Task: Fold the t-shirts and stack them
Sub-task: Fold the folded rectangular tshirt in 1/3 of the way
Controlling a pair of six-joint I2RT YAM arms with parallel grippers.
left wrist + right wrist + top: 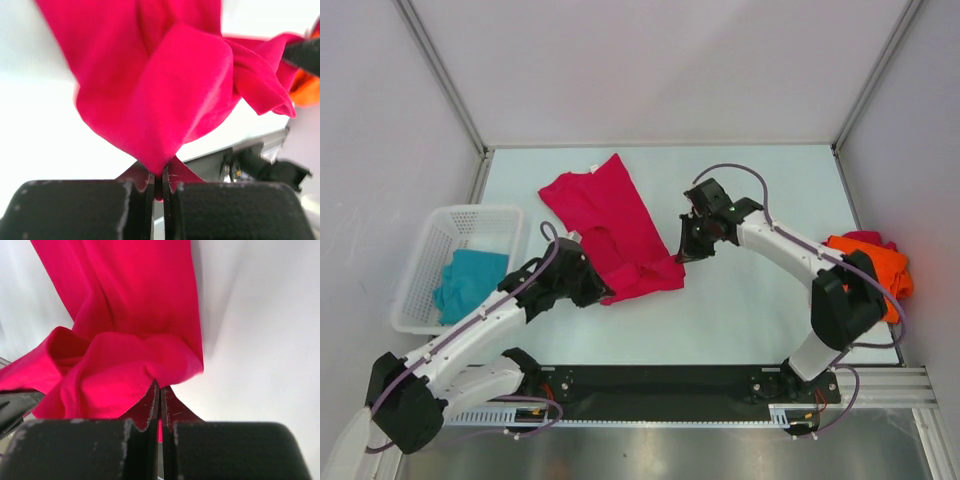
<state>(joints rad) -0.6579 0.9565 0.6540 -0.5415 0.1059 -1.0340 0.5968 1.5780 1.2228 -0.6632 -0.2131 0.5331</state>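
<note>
At the lower centre of the overhead view, the left jaws are pressed together on a pinch of the crimson-pink t-shirt [610,225] at its lower-left edge. Slightly farther and to the right, the right jaws nip its lower-right edge. At mid-frame left, the teal t-shirt [470,282] sits in the basket [417,275]. The orange t-shirt [875,265] lies crumpled at the right edge. The crimson-pink shirt runs across the counter [750,310] toward the upper centre. It looks light, limp and quick to bunch, so hems and corners seem the best holds.
</note>
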